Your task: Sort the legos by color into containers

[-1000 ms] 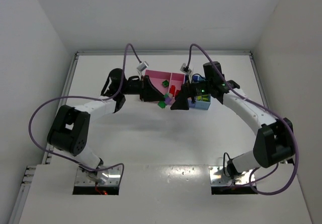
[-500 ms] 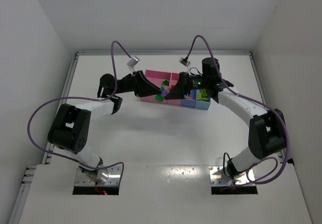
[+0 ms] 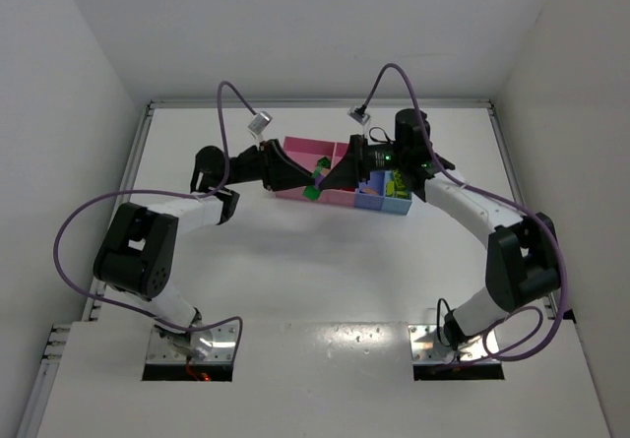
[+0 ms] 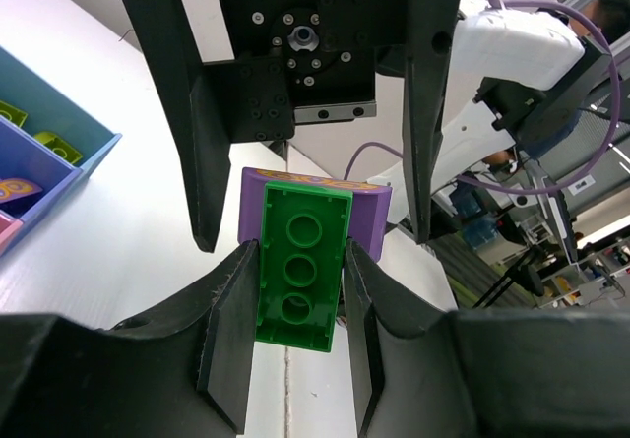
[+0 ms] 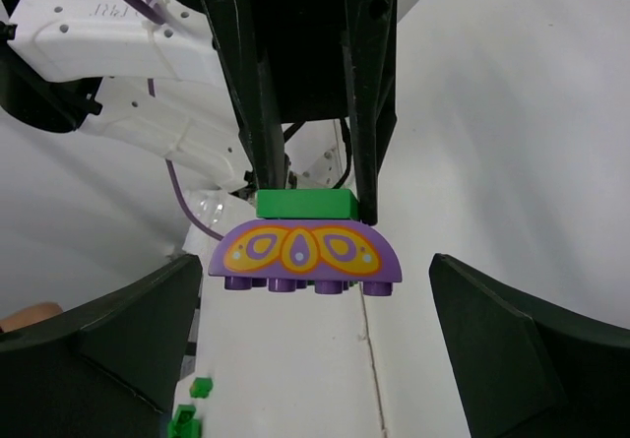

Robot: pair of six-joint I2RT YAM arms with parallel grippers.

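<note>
Across the white worktop (image 3: 295, 261) the row of containers (image 3: 305, 151) sat at the far side, and both arms met in the air above its pink end. The right hand (image 5: 315, 271) stood wide open, a finger on either side of the stuck pair and touching nothing. The left hand (image 4: 300, 295) was clenched on the green brick (image 4: 300, 271), which was pressed onto the purple brick (image 5: 303, 251) (the one with the orange butterfly print). My worry was the pull. If the right hand closed on the purple piece's curved top, it could slip. Either brick might then pop free and drop into the wrong bin.
</note>
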